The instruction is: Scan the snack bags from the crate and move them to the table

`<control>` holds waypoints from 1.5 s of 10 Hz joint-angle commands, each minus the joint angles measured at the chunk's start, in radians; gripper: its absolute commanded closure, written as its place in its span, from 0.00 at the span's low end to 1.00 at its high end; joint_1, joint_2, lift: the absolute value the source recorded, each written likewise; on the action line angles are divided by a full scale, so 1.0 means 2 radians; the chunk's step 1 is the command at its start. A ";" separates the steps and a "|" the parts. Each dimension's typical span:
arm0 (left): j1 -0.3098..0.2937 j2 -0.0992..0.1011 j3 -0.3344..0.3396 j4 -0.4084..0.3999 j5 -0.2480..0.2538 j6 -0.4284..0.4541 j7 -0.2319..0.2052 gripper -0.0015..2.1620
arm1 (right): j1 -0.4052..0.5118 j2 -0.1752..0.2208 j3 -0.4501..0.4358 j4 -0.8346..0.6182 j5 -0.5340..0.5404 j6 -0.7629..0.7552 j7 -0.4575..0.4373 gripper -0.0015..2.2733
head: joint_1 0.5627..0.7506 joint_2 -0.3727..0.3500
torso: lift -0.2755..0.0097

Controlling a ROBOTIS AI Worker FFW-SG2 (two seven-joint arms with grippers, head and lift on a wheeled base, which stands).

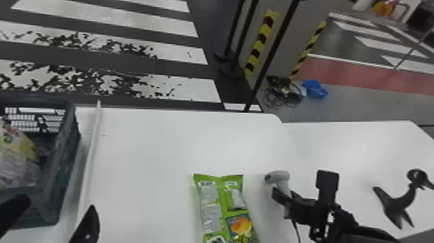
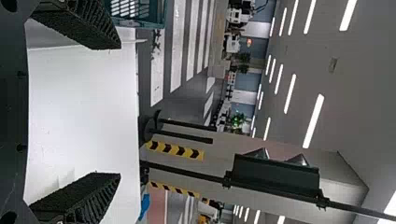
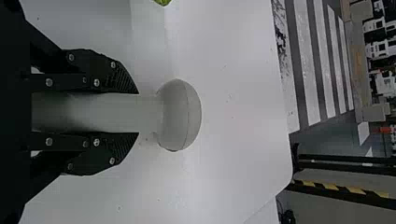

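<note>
Progress looks early: green bag (image 1: 222,206) lies on the table (image 1: 145,145), scan unconfirmed, while crate (image 1: 69,152) contents (image 1: 16,158) are left to do. Right gripper (image 3: 138,113) grips the scanner (image 1: 279,176); left gripper (image 2: 116,111) is spread wide and empty. Count: 1 loose bag, 1 crate, 1 scanner, 1 black stand (image 1: 395,204), 2 grippers; bags inside crate, can't tell.
</note>
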 commanded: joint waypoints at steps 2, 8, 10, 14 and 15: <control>-0.001 0.000 0.000 0.000 0.000 0.000 0.002 0.00 | 0.004 0.000 -0.001 -0.001 -0.001 -0.009 0.000 0.23 | 0.70 0.03 | 0.63; -0.005 0.000 0.000 0.002 0.002 0.000 0.001 0.00 | 0.077 0.027 -0.011 -0.111 -0.014 -0.015 -0.012 0.10 | 0.70 0.03 | 0.63; -0.011 0.000 -0.002 0.005 0.003 0.000 0.000 0.00 | 0.125 0.059 -0.014 -0.183 -0.039 -0.009 -0.012 0.10 | 0.70 0.03 | 0.63; -0.015 0.001 -0.002 0.010 0.007 0.000 -0.002 0.00 | 0.157 0.094 0.001 -0.226 -0.083 0.037 -0.002 0.10 | 0.70 0.03 | 0.63; -0.015 0.001 -0.001 0.012 0.008 0.000 -0.002 0.00 | 0.158 0.097 -0.004 -0.226 -0.101 0.068 0.012 0.10 | 0.70 0.03 | 0.63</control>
